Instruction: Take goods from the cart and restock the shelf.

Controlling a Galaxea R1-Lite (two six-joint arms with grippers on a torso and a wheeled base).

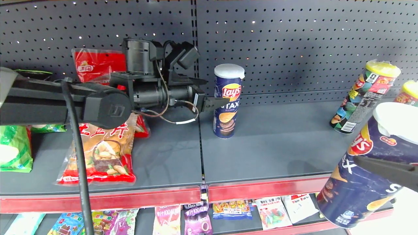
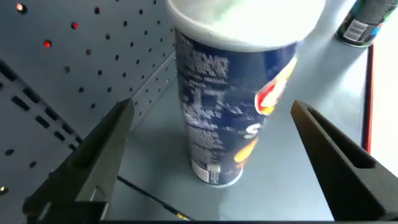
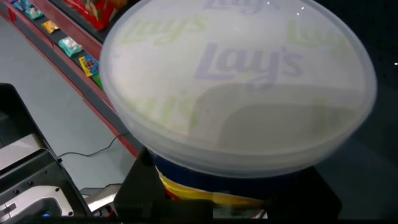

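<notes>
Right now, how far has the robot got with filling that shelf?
One blue can stands upright on the shelf, with the open left end effector around it. The right end effector grips a second blue can off the shelf's front, not yet placed. That placing is left.

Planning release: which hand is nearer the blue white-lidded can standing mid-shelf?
Left; left hand flanks the blue white-lidded can; right hand grips a second can far right.
</notes>
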